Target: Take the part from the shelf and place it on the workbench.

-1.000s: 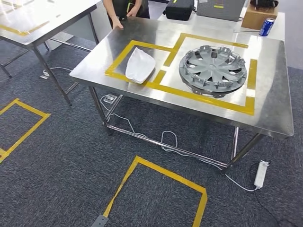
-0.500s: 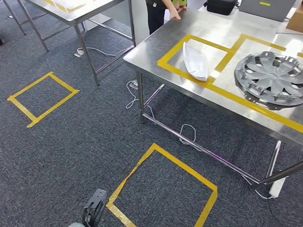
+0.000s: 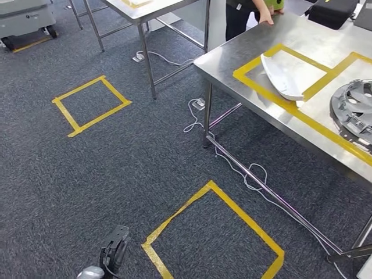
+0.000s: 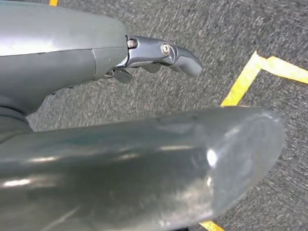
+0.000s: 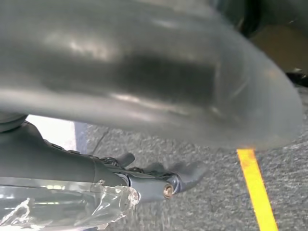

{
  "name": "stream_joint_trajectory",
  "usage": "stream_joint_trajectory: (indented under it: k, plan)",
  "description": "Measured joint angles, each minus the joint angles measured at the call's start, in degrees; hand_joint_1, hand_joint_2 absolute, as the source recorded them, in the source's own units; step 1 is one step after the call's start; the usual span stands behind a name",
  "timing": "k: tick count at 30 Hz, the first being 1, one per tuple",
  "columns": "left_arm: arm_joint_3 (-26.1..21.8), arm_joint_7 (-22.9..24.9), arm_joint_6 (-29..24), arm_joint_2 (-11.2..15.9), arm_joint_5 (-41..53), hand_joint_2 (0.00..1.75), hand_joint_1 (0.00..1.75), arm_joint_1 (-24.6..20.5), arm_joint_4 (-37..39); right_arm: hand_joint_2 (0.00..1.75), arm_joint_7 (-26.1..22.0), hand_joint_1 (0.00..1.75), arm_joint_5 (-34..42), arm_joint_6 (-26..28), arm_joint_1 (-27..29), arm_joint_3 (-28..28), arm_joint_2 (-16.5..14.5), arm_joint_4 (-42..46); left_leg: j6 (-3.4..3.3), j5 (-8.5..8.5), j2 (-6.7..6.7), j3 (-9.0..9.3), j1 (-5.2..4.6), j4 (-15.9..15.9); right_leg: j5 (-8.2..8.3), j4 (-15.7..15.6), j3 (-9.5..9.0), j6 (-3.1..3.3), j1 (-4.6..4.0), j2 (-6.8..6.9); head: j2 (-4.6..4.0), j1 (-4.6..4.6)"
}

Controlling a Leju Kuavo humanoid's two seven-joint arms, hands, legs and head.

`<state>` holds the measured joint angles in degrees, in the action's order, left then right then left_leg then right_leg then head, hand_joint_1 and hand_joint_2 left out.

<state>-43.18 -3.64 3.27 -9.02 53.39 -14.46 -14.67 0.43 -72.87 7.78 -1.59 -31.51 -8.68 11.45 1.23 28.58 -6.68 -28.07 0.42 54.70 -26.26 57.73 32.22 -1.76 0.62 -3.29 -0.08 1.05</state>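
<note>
Head view gives me the white part [image 3: 281, 77] lying on the workbench [image 3: 228, 58] inside the yellow tape beside the wheel cover [image 3: 353, 109], while my left hand [image 3: 115, 249] and right hand [image 5: 156, 180] hang empty over carpet, fingers extended.

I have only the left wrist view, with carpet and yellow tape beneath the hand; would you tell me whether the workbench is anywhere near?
Observer: Yes, the head view shows a steel workbench ahead and to the right.
Operator: Is anything lying on it?
Observer: A white part lies inside a taped rectangle, with a grey wheel cover in the next one.
Operator: Is anyone close by?
Observer: A person's hand rests on the bench's far edge.
</note>
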Motion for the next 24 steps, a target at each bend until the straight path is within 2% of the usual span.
stream_joint_trajectory:
  k: [1, 2, 3, 4, 5, 6, 7, 8, 9, 10, 11, 12, 13, 14, 15, 16, 17, 18, 19, 20, 21, 22, 23, 24]
  plan:
    - [0.02, -0.14, 0.1, 0.02, -0.08, 0.0, 0.0, 0.03, -0.06, 0.0, -0.03, 0.0, -0.05, 0.02, 0.0, 0.03, 0.03, 0.02, 0.24, 0.27, 0.5, -0.03, 0.03, 0.48, -0.43, -0.15, -0.61, 0.47, -0.03, 0.55, 0.0, 0.08]
    - [0.03, -0.27, 0.22, 0.02, -0.19, 0.0, 0.0, -0.03, -0.12, 0.0, -0.09, 0.0, -0.1, 0.03, 0.01, 0.08, 0.06, 0.03, 0.47, 0.71, 1.67, -0.76, -0.03, 2.12, -0.91, -0.39, -1.45, 0.89, -0.01, 1.19, 0.0, 0.27]
    - [0.05, -0.42, 0.35, 0.01, -0.3, 0.0, 0.0, -0.15, -0.18, 0.0, -0.13, 0.0, -0.14, 0.03, 0.02, 0.14, 0.08, 0.05, 0.68, 1.41, 3.17, -2.45, -0.14, 5.09, -1.51, -0.64, -2.46, 1.23, 0.01, 1.9, 0.0, 0.45]
    - [0.07, -0.56, 0.47, -0.06, -0.39, 0.0, 0.0, -0.27, -0.19, 0.0, -0.16, 0.0, -0.17, 0.02, 0.05, 0.2, 0.09, 0.04, 0.84, 2.16, 4.76, -5.35, -0.24, 9.39, -2.25, -0.8, -3.44, 1.44, -0.05, 2.64, -0.01, 0.63]
    - [0.07, -0.62, 0.58, -0.11, -0.46, 0.0, 0.0, -0.3, -0.19, 0.0, -0.17, 0.0, -0.17, 0.01, 0.08, 0.24, 0.12, 0.04, 0.93, 2.83, 5.55, -8.91, -0.27, 14.02, -3.0, -0.89, -4.36, 1.54, -0.1, 3.41, -0.01, 0.74]
    - [0.08, -0.67, 0.64, -0.15, -0.52, 0.0, 0.0, -0.16, -0.19, 0.0, -0.16, 0.0, -0.19, 0.01, 0.13, 0.26, 0.14, 0.04, 0.93, 2.79, 5.85, -12.28, -0.28, 17.63, -3.83, -0.95, -5.35, 1.52, -0.12, 4.09, -0.01, 0.74]
    - [0.08, -0.68, 0.64, -0.17, -0.59, 0.0, 0.0, 0.1, -0.19, 0.0, -0.16, 0.0, -0.19, 0.01, 0.19, 0.26, 0.18, 0.04, 0.81, 1.66, 5.94, -14.84, -0.3, 19.42, -4.63, -0.99, -6.46, 1.45, -0.13, 4.74, -0.01, 0.77]
    - [0.08, -0.68, 0.57, -0.16, -0.68, 0.0, 0.0, 0.35, -0.19, 0.0, -0.15, 0.0, -0.2, 0.01, 0.24, 0.26, 0.2, 0.04, 0.57, -0.81, 6.0, -16.16, -0.37, 18.77, -5.48, -1.07, -7.77, 1.34, -0.12, 5.31, -0.01, 0.79]
    - [0.08, -0.65, 0.41, -0.12, -0.8, 0.0, 0.0, 0.5, -0.2, 0.0, -0.14, 0.0, -0.21, 0.01, 0.27, 0.28, 0.2, 0.03, 0.19, -4.34, 6.33, -16.35, -0.55, 15.96, -6.44, -1.17, -9.24, 1.21, -0.11, 5.89, -0.01, 0.8]
    - [0.08, -0.56, 0.17, -0.08, -0.96, 0.0, 0.0, 0.57, -0.2, 0.0, -0.13, 0.0, -0.22, 0.01, 0.35, 0.3, 0.2, 0.01, -0.35, -8.07, 7.44, -15.92, -0.96, 12.11, -7.43, -1.31, -10.51, 1.02, -0.15, 6.41, -0.01, 0.84]
    - [0.07, -0.42, -0.08, -0.04, -1.16, 0.0, 0.0, 0.52, -0.21, 0.0, -0.11, 0.0, -0.24, 0.01, 0.38, 0.32, 0.19, -0.05, -0.96, -10.65, 8.96, -15.25, -1.53, 8.8, -8.57, -1.34, -11.53, 0.75, -0.37, 6.88, -0.02, 0.86]
    - [0.07, -0.25, -0.33, -0.04, -1.39, 0.0, 0.0, 0.41, -0.23, 0.0, -0.1, 0.0, -0.24, 0.01, 0.4, 0.34, 0.18, -0.1, -1.47, -11.59, 10.19, -14.63, -1.96, 6.32, -9.5, -1.45, -12.14, 0.44, -0.64, 7.37, -0.02, 0.92]
    - [0.05, -0.04, -0.56, -0.06, -1.59, 0.0, 0.0, 0.34, -0.25, 0.0, -0.06, 0.0, -0.24, 0.02, 0.38, 0.35, 0.18, -0.16, -1.84, -11.36, 10.92, -14.38, -2.25, 5.2, -10.19, -1.71, -12.51, 0.13, -0.96, 7.9, -0.01, 0.85]
    - [0.05, 0.09, -0.7, -0.09, -1.72, 0.0, 0.0, 0.29, -0.26, 0.0, -0.04, 0.0, -0.25, 0.02, 0.28, 0.36, 0.21, -0.2, -2.01, -10.35, 10.63, -14.24, -2.3, 5.02, -10.62, -2.0, -12.98, -0.13, -1.22, 8.54, -0.01, 0.79]
    - [0.04, 0.19, -0.78, -0.14, -1.81, 0.0, 0.0, 0.3, -0.27, 0.0, -0.02, 0.0, -0.25, 0.04, 0.18, 0.36, 0.24, -0.18, -2.09, -9.62, 9.68, -14.11, -2.05, 4.76, -10.92, -2.4, -13.53, -0.35, -1.29, 9.19, 0.01, 0.74]
    - [0.05, 0.18, -0.79, -0.18, -1.87, 0.0, 0.0, 0.37, -0.27, 0.0, -0.02, 0.0, -0.26, 0.04, 0.08, 0.36, 0.27, -0.16, -2.18, -9.33, 8.8, -13.99, -1.87, 4.76, -11.35, -2.34, -13.96, -0.49, -1.3, 8.99, 0.01, 0.57]
    - [0.07, 0.05, -0.72, -0.27, -1.93, 0.0, 0.0, 0.38, -0.27, 0.0, -0.07, 0.0, -0.27, 0.04, 0.02, 0.36, 0.3, -0.15, -2.32, -9.04, 7.97, -13.78, -1.68, 4.7, -12.12, -1.18, -13.72, -0.59, -1.25, 8.01, 0.0, 0.49]
    - [0.09, -0.14, -0.61, -0.39, -2.06, 0.0, 0.0, 0.31, -0.28, 0.0, -0.12, 0.0, -0.27, 0.04, -0.08, 0.37, 0.31, -0.14, -2.47, -8.82, 7.18, -13.57, -1.46, 4.64, -13.4, 1.64, -12.32, -0.69, -1.18, 6.57, 0.0, 0.41]
    - [0.11, -0.38, -0.52, -0.54, -2.19, 0.0, 0.0, 0.23, -0.28, 0.0, -0.18, 0.0, -0.27, 0.02, -0.15, 0.38, 0.31, -0.14, -2.59, -8.65, 6.42, -13.45, -1.32, 4.61, -14.95, 5.79, -9.84, -0.74, -1.11, 4.94, -0.01, 0.29]
    - [0.13, -0.57, -0.48, -0.69, -2.28, 0.0, 0.0, 0.15, -0.28, 0.0, -0.23, 0.0, -0.25, -0.03, -0.18, 0.38, 0.31, -0.15, -2.66, -8.54, 5.66, -13.43, -1.19, 4.59, -16.41, 10.57, -6.67, -0.83, -1.05, 4.0, -0.01, 0.28]
    - [0.14, -0.71, -0.51, -0.82, -2.35, 0.0, 0.0, 0.13, -0.28, 0.0, -0.26, 0.0, -0.23, -0.08, -0.2, 0.39, 0.32, -0.15, -2.66, -8.46, 4.84, -13.44, -1.04, 4.59, -17.21, 14.73, -3.49, -0.96, -0.97, 3.61, -0.01, 0.28]
    - [0.15, -0.77, -0.58, -0.94, -2.37, 0.0, 0.0, 0.19, -0.28, 0.0, -0.29, 0.0, -0.2, -0.13, -0.17, 0.39, 0.34, -0.15, -2.59, -8.43, 4.01, -13.43, -0.87, 4.59, -16.85, 16.95, -1.09, -1.1, -0.87, 3.49, -0.01, 0.26]
    - [0.15, -0.79, -0.66, -1.03, -2.37, 0.0, 0.0, 0.24, -0.28, 0.0, -0.31, 0.0, -0.17, -0.17, -0.13, 0.39, 0.37, -0.15, -2.43, -8.46, 3.14, -13.39, -0.68, 4.59, -15.2, 16.88, 0.3, -1.24, -0.73, 3.4, -0.01, 0.27]
    - [0.15, -0.8, -0.72, -1.12, -2.38, 0.0, 0.0, 0.27, -0.28, 0.0, -0.33, 0.0, -0.15, -0.18, -0.1, 0.39, 0.41, -0.15, -2.18, -8.54, 2.25, -13.33, -0.47, 4.59, -12.58, 14.66, 0.6, -1.39, -0.51, 3.08, -0.01, 0.26]
